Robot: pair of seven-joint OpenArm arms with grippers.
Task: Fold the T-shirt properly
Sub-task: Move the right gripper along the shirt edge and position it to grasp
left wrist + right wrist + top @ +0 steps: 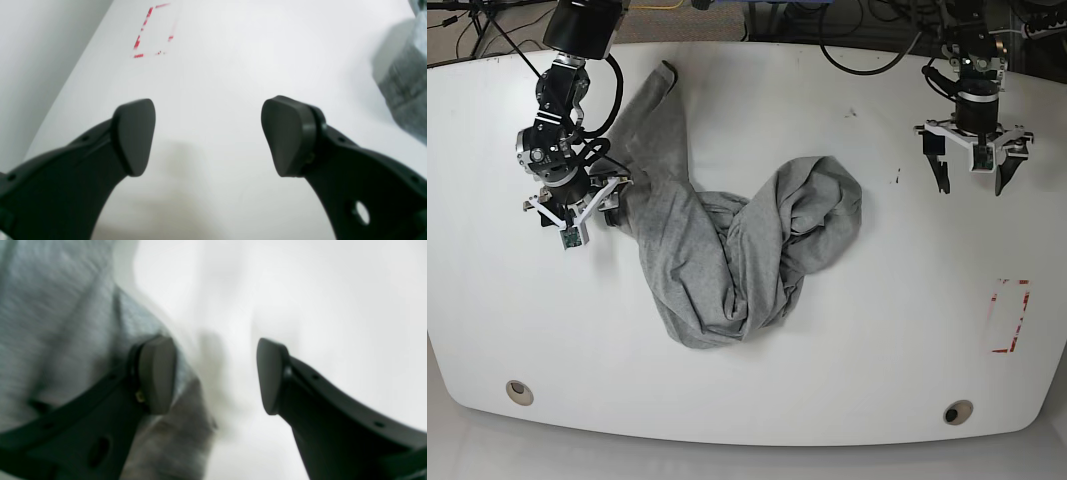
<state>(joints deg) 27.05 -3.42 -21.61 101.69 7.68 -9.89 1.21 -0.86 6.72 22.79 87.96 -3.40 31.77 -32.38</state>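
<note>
Grey T-shirt (727, 250) beside parted right gripper (215, 376) fingers (156, 373), left gripper (208, 136) wide, empty

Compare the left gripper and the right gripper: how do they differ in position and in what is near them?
The left gripper hangs over bare white table, far from the T-shirt; the right gripper sits at the shirt's edge. In its wrist view, the left gripper has only table between its pads; the right gripper has one finger against grey cloth. The left stands wider open. Both are black, open and hold nothing.
</note>
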